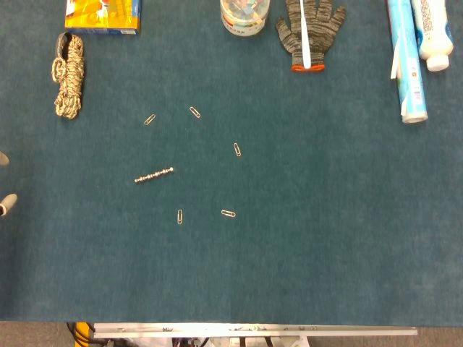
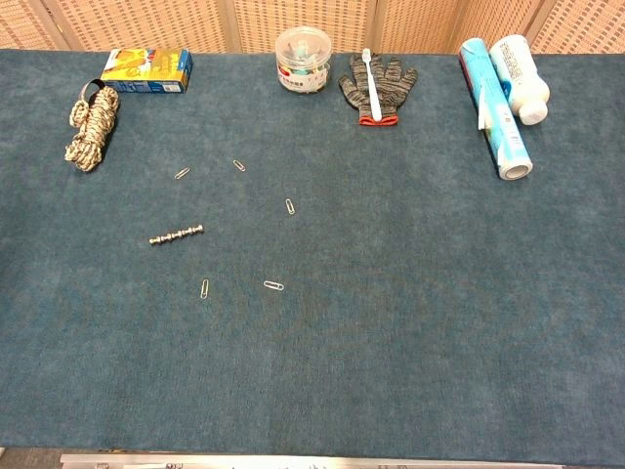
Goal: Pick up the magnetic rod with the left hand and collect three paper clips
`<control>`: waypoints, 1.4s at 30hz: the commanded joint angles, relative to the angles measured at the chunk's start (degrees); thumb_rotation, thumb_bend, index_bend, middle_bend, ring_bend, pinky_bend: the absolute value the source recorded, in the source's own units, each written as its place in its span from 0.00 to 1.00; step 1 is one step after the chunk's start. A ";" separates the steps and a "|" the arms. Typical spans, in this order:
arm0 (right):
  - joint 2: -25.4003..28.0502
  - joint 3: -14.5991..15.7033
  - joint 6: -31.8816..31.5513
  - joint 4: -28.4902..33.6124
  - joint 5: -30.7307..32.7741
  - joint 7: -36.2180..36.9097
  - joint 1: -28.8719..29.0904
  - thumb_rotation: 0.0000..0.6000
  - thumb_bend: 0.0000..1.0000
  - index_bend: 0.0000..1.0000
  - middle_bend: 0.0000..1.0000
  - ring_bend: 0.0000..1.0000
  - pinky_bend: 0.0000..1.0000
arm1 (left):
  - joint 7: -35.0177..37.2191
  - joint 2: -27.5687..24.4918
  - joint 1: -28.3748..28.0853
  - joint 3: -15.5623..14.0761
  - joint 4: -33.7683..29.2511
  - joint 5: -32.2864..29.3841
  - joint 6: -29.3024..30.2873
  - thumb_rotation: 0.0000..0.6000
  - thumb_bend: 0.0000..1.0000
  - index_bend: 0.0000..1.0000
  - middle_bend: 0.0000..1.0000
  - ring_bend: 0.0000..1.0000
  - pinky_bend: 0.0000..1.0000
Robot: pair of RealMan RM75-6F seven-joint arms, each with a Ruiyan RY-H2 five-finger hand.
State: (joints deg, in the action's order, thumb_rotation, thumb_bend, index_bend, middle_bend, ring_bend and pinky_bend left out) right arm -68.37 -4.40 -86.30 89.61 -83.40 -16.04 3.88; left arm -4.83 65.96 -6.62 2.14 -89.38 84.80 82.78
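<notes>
The magnetic rod lies flat on the blue desk, left of centre, its beaded length running from about 8 o'clock to 2 o'clock. Five paper clips ring it loosely, none touching it: one at 12 o'clock, one at 1 o'clock, one at 2 o'clock, one at 4 o'clock, and one at 5 o'clock.

The task looks to be at its very start: the rod is unheld and no clip clings to it. The next move, as I judge it, calls for the left hand to come in over the desk's left side, close its fingers around the thin rod, lift it, then sweep its end over three of the clips; the ones at 12 and 5 o'clock seem nearest.

Neither hand shows in the chest view. At the left edge of the head view two pale tips poke in, possibly part of the left hand, but too little shows to say so, or to tell whether its fingers are released or clenched. The right hand is out of sight in both views.

Along the far edge sit a coil of rope, a yellow box, a clear tub, a knit glove with a toothbrush across it, and a tube and bottle; several are cut off at the top of the head view.
</notes>
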 commanded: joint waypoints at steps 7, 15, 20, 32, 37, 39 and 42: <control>-0.04 0.29 0.58 -0.03 0.27 0.73 -0.11 1.00 0.00 0.47 0.31 0.23 0.44 | -0.62 0.20 -0.05 -0.33 -0.46 0.35 -0.10 1.00 0.00 0.43 0.26 0.14 0.29; 1.13 -0.14 -0.02 1.27 0.15 1.27 -0.26 1.00 0.00 0.48 0.32 0.24 0.44 | -0.89 1.54 -0.73 -0.43 -1.71 3.36 1.21 1.00 0.00 0.41 0.25 0.13 0.29; 1.97 -0.33 -0.46 2.49 0.23 0.50 -0.45 1.00 0.00 0.48 0.32 0.24 0.44 | 0.22 3.92 -2.24 0.15 -0.98 5.17 1.05 1.00 0.00 0.34 0.18 0.06 0.24; 4.39 -0.82 0.34 4.39 1.54 0.50 -0.39 1.00 0.00 0.48 0.32 0.24 0.44 | -5.80 8.57 -8.27 0.75 -3.37 2.68 -8.83 1.00 0.00 0.19 0.02 0.00 0.10; 4.61 -0.64 0.47 3.85 1.89 1.35 -0.69 1.00 0.00 0.48 0.33 0.25 0.44 | -7.44 11.99 -10.53 1.27 -2.01 0.28 -12.61 1.00 0.00 0.18 0.00 0.00 0.10; 4.63 -0.63 0.53 3.63 2.07 1.66 -0.76 1.00 0.00 0.48 0.33 0.25 0.44 | -8.39 13.02 -11.20 1.48 -1.60 -0.64 -13.64 1.00 0.00 0.16 0.00 0.00 0.10; 4.64 -0.60 0.44 3.36 2.07 2.05 -0.88 1.00 0.00 0.48 0.33 0.25 0.44 | -9.78 14.80 -12.29 1.83 -0.82 -1.98 -15.05 1.00 0.00 0.15 0.00 0.00 0.10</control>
State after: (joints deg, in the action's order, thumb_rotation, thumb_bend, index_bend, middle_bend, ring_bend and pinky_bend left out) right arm -63.74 -5.02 -85.84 93.01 -81.31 -14.04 3.02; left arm -14.17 80.15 -18.41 3.75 -90.60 83.37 68.30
